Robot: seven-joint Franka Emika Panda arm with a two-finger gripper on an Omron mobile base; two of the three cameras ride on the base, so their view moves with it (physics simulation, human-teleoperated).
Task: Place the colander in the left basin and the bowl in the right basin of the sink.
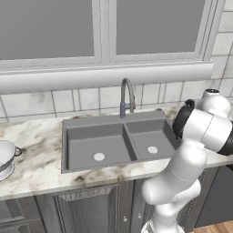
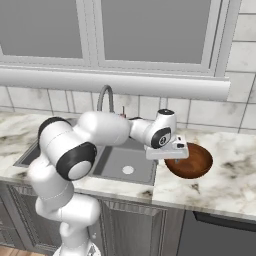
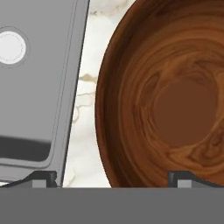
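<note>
Tool [image 3: 113, 178] open over bowl [image 2: 192, 162], marble counter [image 2: 230, 180], tiled wall [image 1: 63, 101]

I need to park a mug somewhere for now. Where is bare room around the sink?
Both wells of the dark grey double sink are bare. Marble counter lies free between the white metal colander and the sink. Crowded: the right rim, where the open gripper hovers over the reddish-brown wooden bowl.
</note>
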